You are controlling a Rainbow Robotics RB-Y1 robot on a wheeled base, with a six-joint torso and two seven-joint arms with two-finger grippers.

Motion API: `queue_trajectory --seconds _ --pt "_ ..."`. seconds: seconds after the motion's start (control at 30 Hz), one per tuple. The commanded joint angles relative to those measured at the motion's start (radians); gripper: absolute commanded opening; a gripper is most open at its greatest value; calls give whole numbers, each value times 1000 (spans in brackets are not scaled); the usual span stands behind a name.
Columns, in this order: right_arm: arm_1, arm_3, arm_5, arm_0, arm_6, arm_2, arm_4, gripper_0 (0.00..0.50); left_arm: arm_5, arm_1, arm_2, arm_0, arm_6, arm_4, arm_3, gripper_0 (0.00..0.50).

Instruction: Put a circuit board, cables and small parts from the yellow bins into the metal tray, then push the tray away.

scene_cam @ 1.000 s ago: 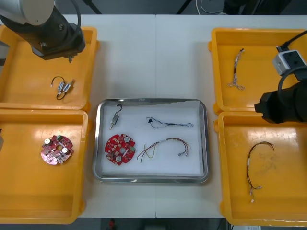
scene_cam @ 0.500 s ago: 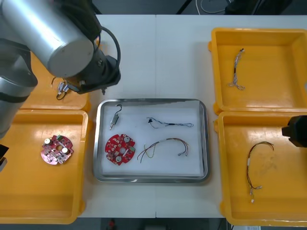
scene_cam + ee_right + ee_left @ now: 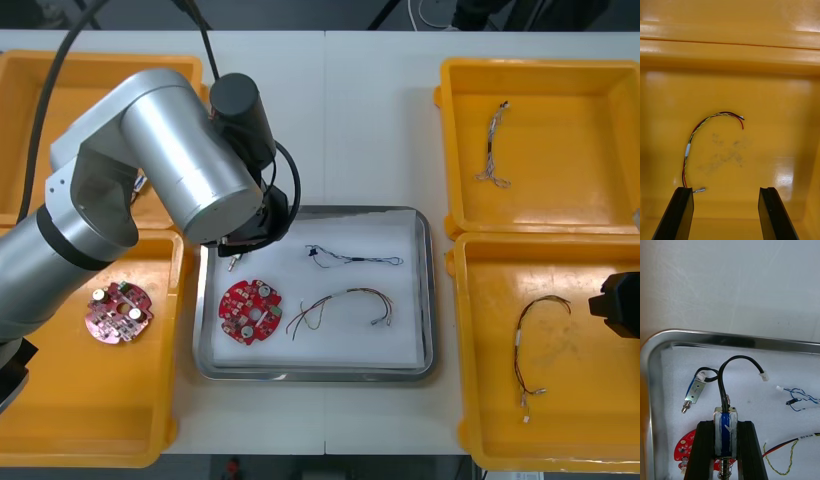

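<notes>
Swinging in from the yellow bin (image 3: 60,70) at the counter's 10 o'clock, the left arm has crossed to the metal tray (image 3: 430,300) and now covers its 10 o'clock corner, while the right arm has drawn back toward 4 o'clock; the left end effector (image 3: 725,424) is clamped on a small metal part (image 3: 726,435), whose long axis runs in line with the fingers, its black lead (image 3: 733,362) arching past the fingertips toward the tray's far rim; a second small metal part (image 3: 694,390) lies tilted on the white lining just beside that lead, on the side of the tray's left rim; the blue and white cable (image 3: 801,401) lies on the other side, and the circuit board (image 3: 248,311) sits at 6 o'clock from the end effector; bare lining between those two neighbours looks like the landing spot, so a short drop should do; the right end effector (image 3: 725,191), fingers apart, hangs over a red and yellow cable (image 3: 696,138) in the near right bin (image 3: 600,440), well apart from the tray.
</notes>
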Motion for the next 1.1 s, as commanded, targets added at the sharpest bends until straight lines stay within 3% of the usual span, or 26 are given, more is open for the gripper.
queue_trajectory --seconds 0.03,0.37,0.4,0.43,0.47,0.5,0.53,0.57,0.83,1.1 --pt "-26 -32 2 17 -39 -31 -14 500 -61 -24 -66 11 -61 -19 53 0" --pt "-26 -33 2 17 -39 -31 -26 500 -138 -31 -132 14 -58 -52 122 6" --pt "-26 -32 2 17 -39 -29 -26 500 -139 -31 -136 16 -55 -53 122 60" --pt "-26 -33 2 17 -39 -29 -28 500 -141 -31 -141 16 -55 -55 122 152" --pt "-26 -33 2 17 -39 -29 -30 500 -142 -31 -142 16 -54 -55 122 200" --pt "-26 -33 2 17 -39 -29 -30 500 -144 -31 -147 16 -50 -58 122 297" --pt "-26 -33 2 17 -39 -29 -31 500 -147 -31 -150 16 -47 -59 122 426" --pt "-26 -32 2 17 -39 -29 -31 500 -147 -31 -150 16 -46 -59 122 487" --pt "-29 -33 2 15 -34 -29 -39 500 -131 -31 -148 14 -24 -72 102 500" --pt "-58 -32 2 -23 -37 -2 -102 500 14 -16 -47 14 -21 -64 -10 500"
